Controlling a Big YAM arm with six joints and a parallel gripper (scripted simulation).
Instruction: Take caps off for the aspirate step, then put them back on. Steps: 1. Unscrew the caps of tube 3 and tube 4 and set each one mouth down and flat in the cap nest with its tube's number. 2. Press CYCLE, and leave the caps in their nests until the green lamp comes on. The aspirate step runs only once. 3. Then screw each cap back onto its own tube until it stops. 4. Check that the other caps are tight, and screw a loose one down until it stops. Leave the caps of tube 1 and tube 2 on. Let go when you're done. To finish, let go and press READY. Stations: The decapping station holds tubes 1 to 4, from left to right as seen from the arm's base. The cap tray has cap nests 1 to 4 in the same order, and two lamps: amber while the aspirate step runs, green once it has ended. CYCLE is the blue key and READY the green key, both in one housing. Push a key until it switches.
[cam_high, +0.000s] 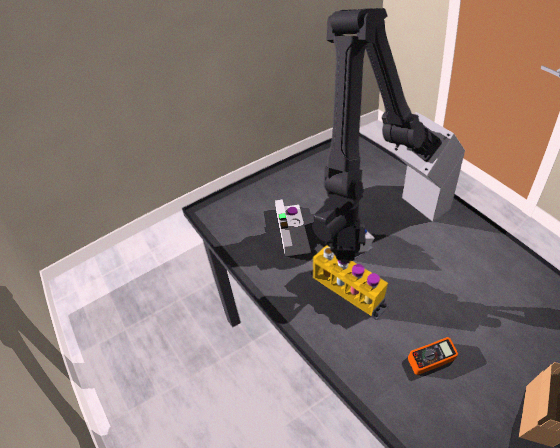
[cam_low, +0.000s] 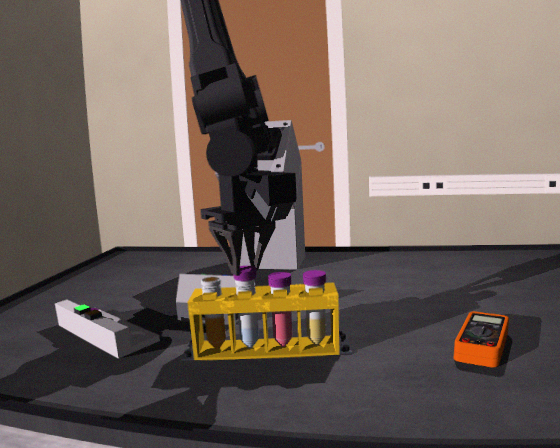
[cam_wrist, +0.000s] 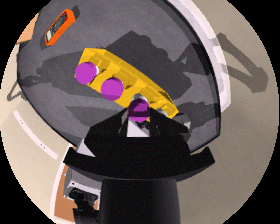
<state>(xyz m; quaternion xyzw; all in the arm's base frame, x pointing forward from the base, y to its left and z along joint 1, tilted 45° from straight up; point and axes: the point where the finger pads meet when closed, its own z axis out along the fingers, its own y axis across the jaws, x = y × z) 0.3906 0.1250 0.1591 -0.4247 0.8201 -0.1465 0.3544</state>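
Observation:
The yellow rack (cam_low: 263, 320) holds four tubes in a row. My gripper (cam_low: 245, 267) points straight down and is shut on a purple cap (cam_low: 245, 273) at the mouth of the second tube from the left, with blue liquid (cam_low: 246, 327). It also shows in the wrist view (cam_wrist: 140, 110). The leftmost tube (cam_low: 211, 287), with brown liquid, has no cap. The two right tubes carry purple caps (cam_low: 279, 280) (cam_low: 314, 277). The white cap tray (cam_high: 292, 227) shows a green lamp (cam_high: 281, 216) lit and one purple cap (cam_high: 292, 210) in a nest.
The grey key housing (cam_low: 186, 295) stands behind the rack, mostly hidden by it and by my arm. An orange multimeter (cam_low: 481, 338) lies to the right. A cardboard box (cam_high: 542, 405) stands at the table corner. The arm's grey pedestal (cam_high: 432, 180) is at the back.

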